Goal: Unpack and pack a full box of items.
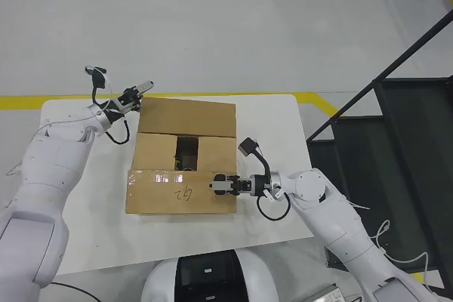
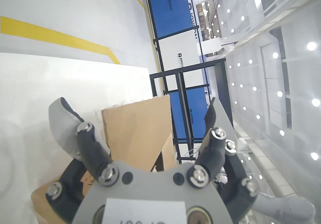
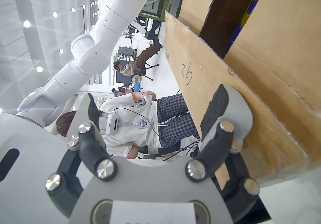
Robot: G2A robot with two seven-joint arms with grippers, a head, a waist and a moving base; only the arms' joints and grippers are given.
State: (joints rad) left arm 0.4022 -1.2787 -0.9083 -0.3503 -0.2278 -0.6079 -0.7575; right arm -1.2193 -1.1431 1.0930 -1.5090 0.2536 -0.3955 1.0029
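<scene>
Two outer flaps of the box (image 1: 157,151) are already turned outward. Your job, as I read it, is to finish the opening. The two inner flaps (image 1: 217,153) lie across the top with only a dark gap (image 1: 186,151) between them. The box sits at the middle of the desk (image 1: 264,121).

Your left pincer (image 1: 141,91) is at the far left corner of the far flap (image 1: 185,115), jaws apart. In its wrist view the flap's edge stands between the fingers (image 2: 62,119) without being clamped. Your right pincer (image 1: 217,183) is at the right end of the near flap (image 1: 174,198), also spread wide. One finger lies against the cardboard and the other hangs free of it.

Creased cardboard tends to spring back, so press each outer flap well down before you let go of it. Then take the inner flaps one at a time. Slip one fingertip in at the gap, catch the free edge and lift it outward toward its own side. Go in shallow, because the goods appear to sit just under the flaps and a deep reach would likely jam them. While one arm lifts, rest the other on the box wall, since the light box will probably slide on the smooth desk. The near flap carries glossy tape, so grip bare cardboard where you can.
</scene>
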